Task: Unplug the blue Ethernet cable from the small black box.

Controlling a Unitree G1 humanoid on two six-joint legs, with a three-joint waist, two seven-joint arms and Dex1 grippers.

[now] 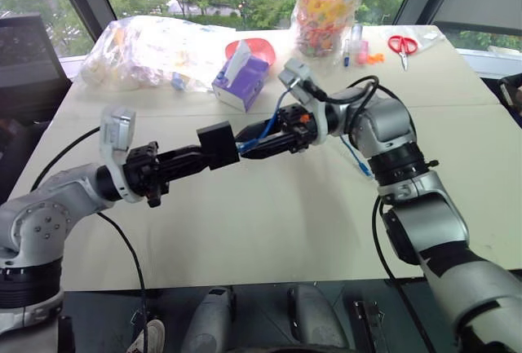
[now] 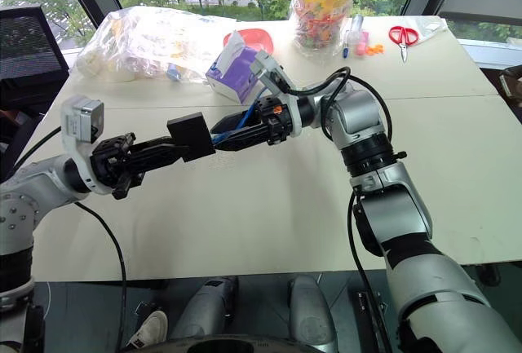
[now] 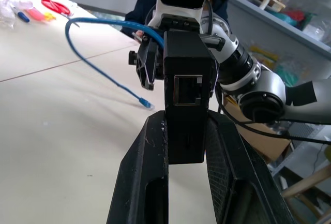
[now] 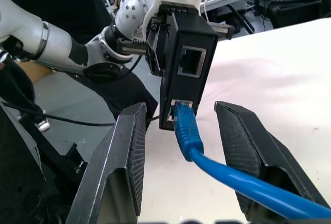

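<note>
left end effector [image 1: 194,160] around small black box [image 1: 217,145]

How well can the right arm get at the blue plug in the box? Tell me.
Probably yes. The right gripper has its jaws open on either side of the blue Ethernet cable plug, seated in the small black box held by the left gripper. Nothing blocks it.

A matte black is seen on the small black box [image 1: 218,145], and the same black on the fingers [image 4: 124,151] on either side of the bright blue Ethernet cable [image 4: 187,133]. The surface [image 1: 269,222] is coloured pale cream. Beyond the box, a purple-and-white tissue box [image 1: 242,80], red-handled scissors [image 1: 402,46] and an orange-lidded jar [image 1: 329,2] of multicoloured pieces are shown.
</note>
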